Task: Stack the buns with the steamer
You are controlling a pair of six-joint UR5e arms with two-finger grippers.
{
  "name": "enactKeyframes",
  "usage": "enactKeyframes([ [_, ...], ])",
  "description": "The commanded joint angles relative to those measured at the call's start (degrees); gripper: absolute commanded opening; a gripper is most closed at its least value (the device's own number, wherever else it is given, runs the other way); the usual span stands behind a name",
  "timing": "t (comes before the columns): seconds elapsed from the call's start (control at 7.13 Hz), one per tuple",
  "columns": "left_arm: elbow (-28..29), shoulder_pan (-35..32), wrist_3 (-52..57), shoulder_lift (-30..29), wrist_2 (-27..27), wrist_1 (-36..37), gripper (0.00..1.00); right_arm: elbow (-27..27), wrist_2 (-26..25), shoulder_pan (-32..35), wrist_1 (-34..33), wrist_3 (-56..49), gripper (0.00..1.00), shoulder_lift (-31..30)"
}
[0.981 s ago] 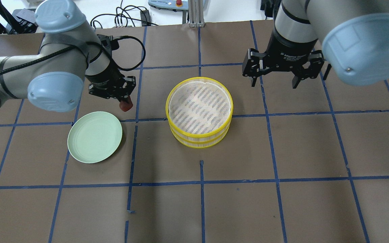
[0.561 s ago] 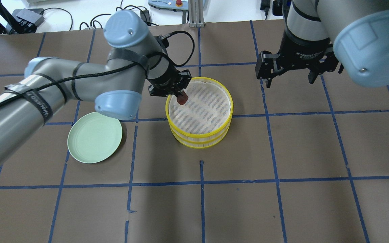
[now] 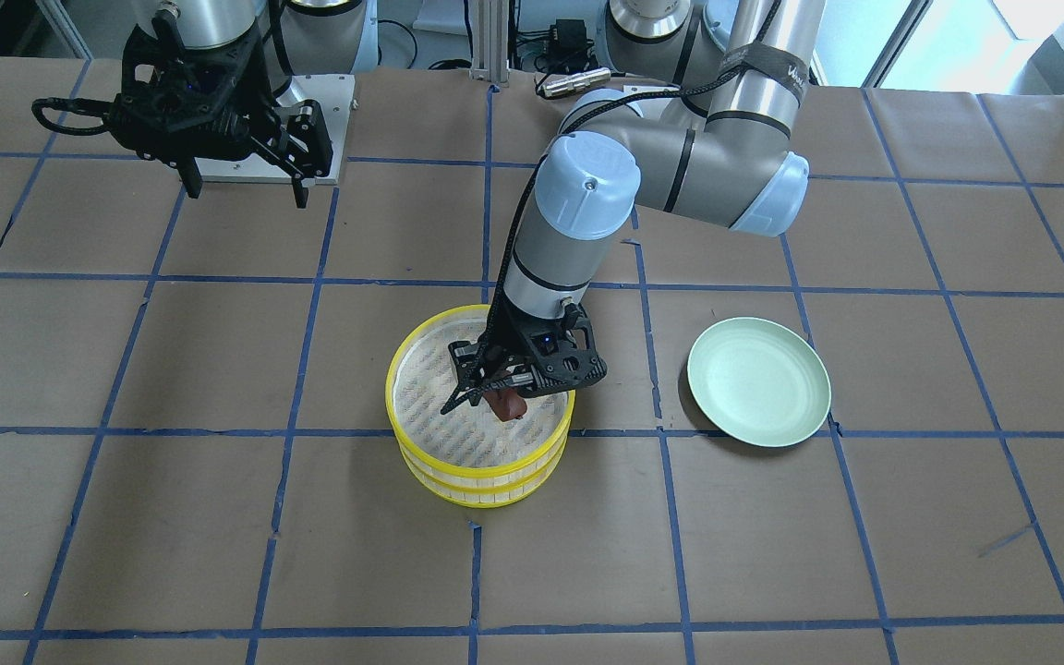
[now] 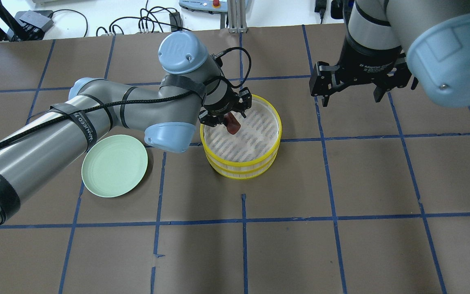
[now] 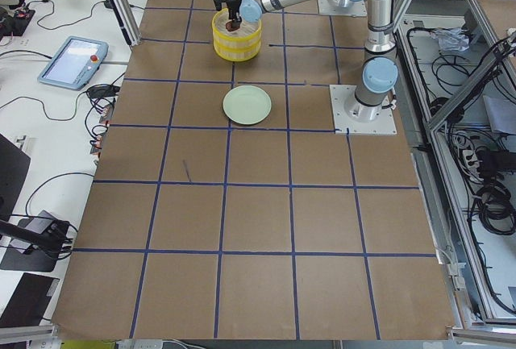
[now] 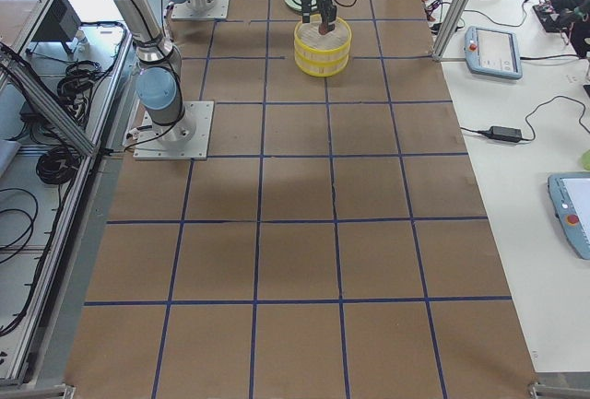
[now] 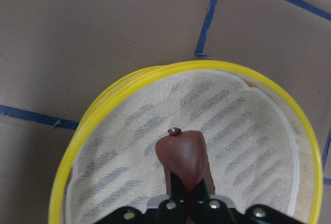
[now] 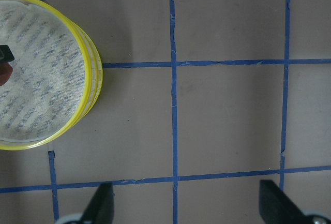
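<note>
The steamer (image 4: 240, 164) stands mid-table as two stacked yellow-rimmed tiers; the top tier's white liner is bare. It also shows in the front view (image 3: 392, 395), the left wrist view (image 7: 101, 111) and the right wrist view (image 8: 96, 74). My left gripper (image 4: 231, 120) is opening to release the dark reddish-brown bun (image 4: 233, 125) just over the top liner, left of its centre. The bun also shows in the front view (image 3: 507, 405) and the left wrist view (image 7: 182, 154). My right gripper (image 4: 351, 96) is open and empty, up and to the right of the steamer. The white bun is out of view.
A pale green plate (image 4: 114, 166) lies empty to the left of the steamer, under my left forearm; it also shows in the front view (image 3: 758, 380). Brown paper with blue tape lines covers the table. Cables lie past the far edge.
My left gripper carried the reddish-brown bun from beside the plate rightward to over the steamer's top tier. My right gripper drifted slightly right and back, still open.
</note>
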Motion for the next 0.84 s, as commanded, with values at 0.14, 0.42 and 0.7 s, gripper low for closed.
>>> enactKeyframes([
  [0.14,0.1,0.0,0.4,0.3,0.0,-0.5,1.00,-0.1,0.0,-1.4,-0.2,0.0,1.00,0.0],
  [0.42,0.0,0.0,-0.3,0.4,-0.1,-0.3,1.00,0.0,-0.3,-3.1,0.5,-0.9,1.00,-0.1],
  [0.7,0.1,0.0,0.9,0.8,0.3,-0.1,1.00,-0.5,0.1,-3.1,1.7,-1.2,1.00,-0.1],
])
